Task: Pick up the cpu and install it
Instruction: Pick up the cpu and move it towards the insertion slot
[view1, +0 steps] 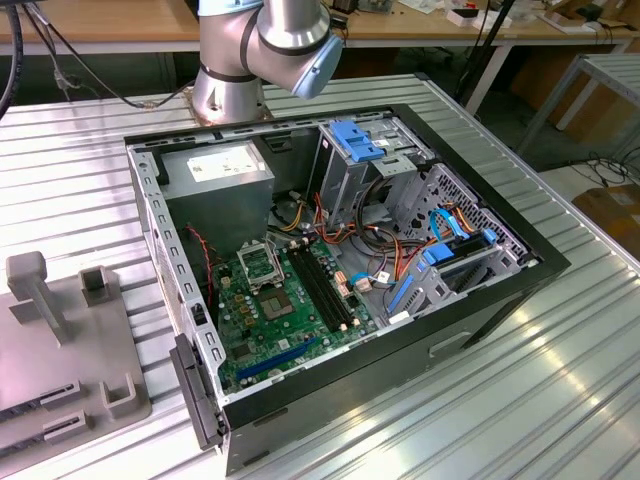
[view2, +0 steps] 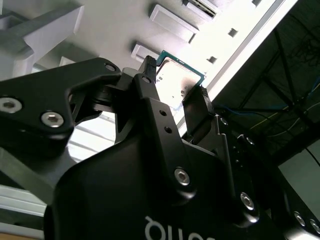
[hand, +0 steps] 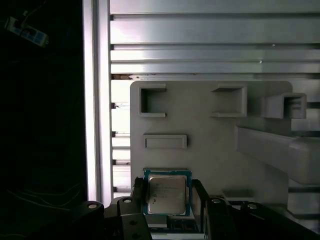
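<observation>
Black metal fingers (hand: 200, 200) grasp the square, silver-topped, green-edged cpu (hand: 167, 195) by two opposite sides in the first wrist view; it is at one edge of the grey plastic holder tray (hand: 210, 150); that tray lies on the ribbed aluminium bench (hand: 200, 45); the open black computer case (view1: 500, 300) stands just beside the tray in the exterior view.
</observation>
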